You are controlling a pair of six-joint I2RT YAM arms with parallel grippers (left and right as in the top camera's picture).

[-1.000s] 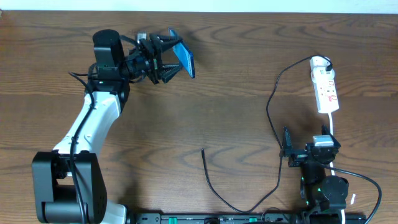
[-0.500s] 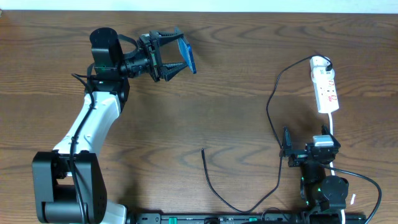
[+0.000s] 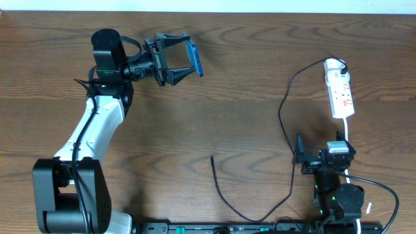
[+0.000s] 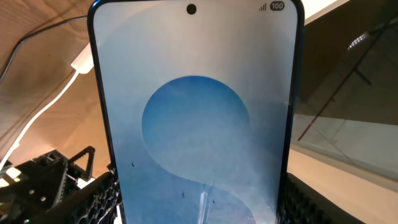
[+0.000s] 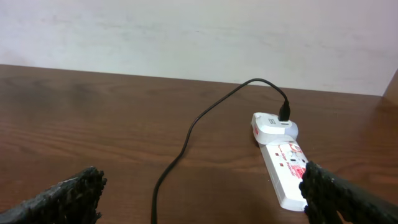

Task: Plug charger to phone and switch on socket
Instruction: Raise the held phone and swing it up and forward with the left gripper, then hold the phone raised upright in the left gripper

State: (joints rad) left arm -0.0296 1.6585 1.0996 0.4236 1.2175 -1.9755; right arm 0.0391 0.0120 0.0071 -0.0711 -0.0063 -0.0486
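My left gripper (image 3: 185,56) is shut on the phone (image 3: 194,57) and holds it off the table at the far left, tilted on edge. In the left wrist view the blue screen (image 4: 196,118) fills the frame between my fingers (image 4: 93,199). The charger cable (image 3: 283,110) runs from the white plug on the socket (image 3: 340,91) in a loop across the table, and its free end (image 3: 212,157) lies loose at centre front. My right gripper (image 3: 325,153) is open and empty, just in front of the socket. The right wrist view shows the socket (image 5: 286,168) and the cable (image 5: 186,137).
The socket's white cord (image 3: 349,133) runs down past the right arm's base (image 3: 335,195). The left arm (image 3: 91,130) stretches along the left side. A pale wall (image 5: 199,37) rises behind the table's far edge.
My left gripper has lifted and turned slightly with the phone, shifting it a little toward the far edge. The right arm, cable and socket have not moved.
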